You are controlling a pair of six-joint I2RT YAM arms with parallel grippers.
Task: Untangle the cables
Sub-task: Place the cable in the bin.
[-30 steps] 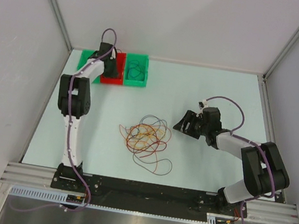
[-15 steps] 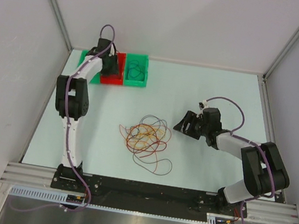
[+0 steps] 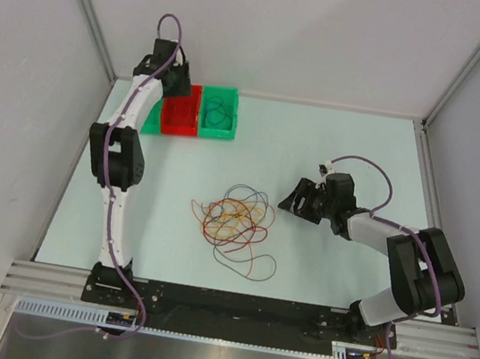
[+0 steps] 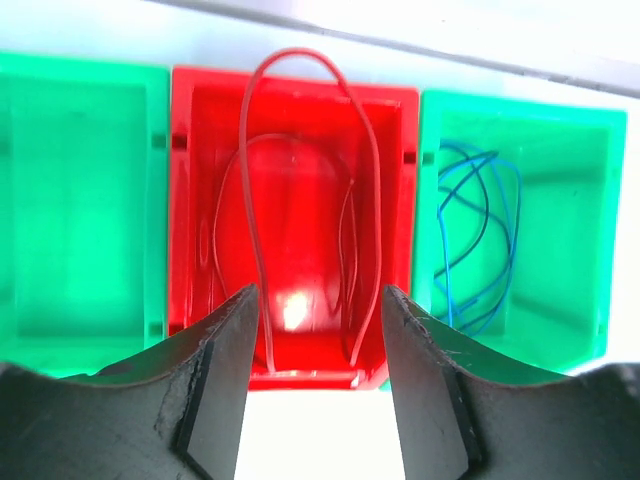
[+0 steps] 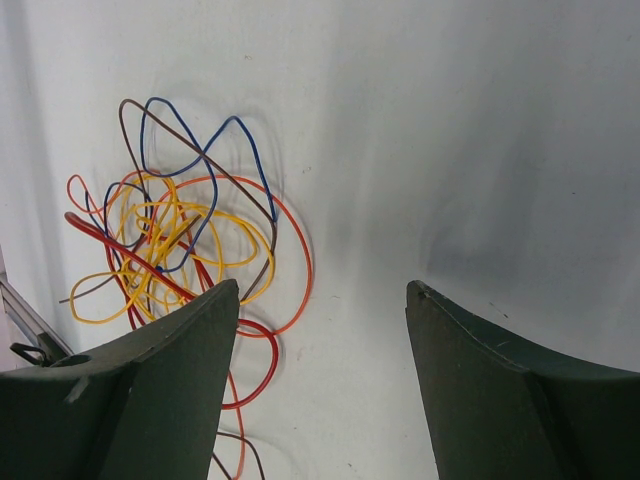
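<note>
The left jaws hang spread and empty over the red bin, which holds a red wire. The cables lie tangled on the counter near the spread, empty right jaws, which should probably pinch one loose loop next.

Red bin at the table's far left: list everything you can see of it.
The red bin is a small rectangular open-top tray, glossy plastic by its look, upright on the table, side by side between two green bins. Thin red cables lie inside in loose loops; one loop arches over the far rim. The left end effector hangs above the bin, open, touching nothing.
</note>
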